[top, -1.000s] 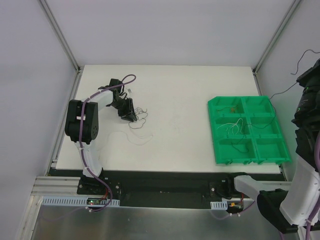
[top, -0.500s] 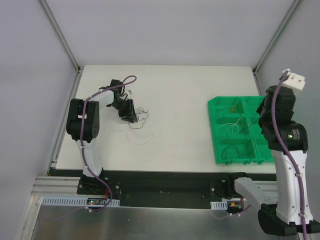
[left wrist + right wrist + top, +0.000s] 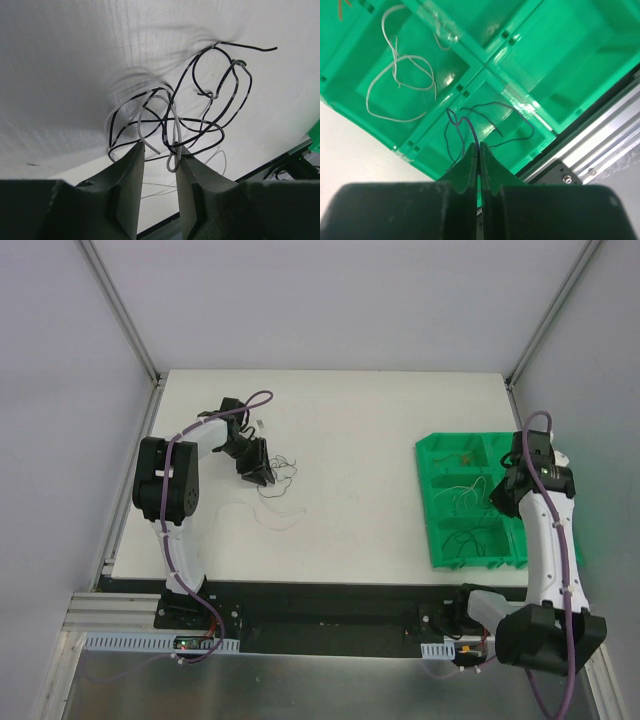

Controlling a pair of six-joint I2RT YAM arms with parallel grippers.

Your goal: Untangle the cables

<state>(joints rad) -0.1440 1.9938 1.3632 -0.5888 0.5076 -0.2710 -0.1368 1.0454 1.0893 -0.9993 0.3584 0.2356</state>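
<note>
Left gripper [image 3: 161,150] stands with its fingers apart over the tangle [image 3: 172,119] of black and grey cables. One grey loop hangs in the gap between the fingers, and neither finger presses on it. The tangle lies on the left part of the white table [image 3: 380,420], just right of this gripper, and one thin pale strand [image 3: 280,518] lies a little nearer on the table.

Right gripper [image 3: 478,146] has its fingers pressed together on a dark cable [image 3: 490,107]. This cable rises from the near-left compartment of the green tray [image 3: 450,440] up to the fingertips. A whitish cable [image 3: 400,60] lies in the middle-left compartment and a red-orange cable [image 3: 465,453] in the far-left one.

Compared with one second ago, the right arm was then folded outside the right edge of the table. Half a second ago it stood high over the tray, and now it is low over the right side of the tray. The left arm and the tangle are almost in the same place as before.

The tangle is well apart from all table edges. Between it and the tray there is a wide bare surface. The tray sits at the right edge of the table, its near side close to the near edge, and the right arm is close to the right wall.
</note>
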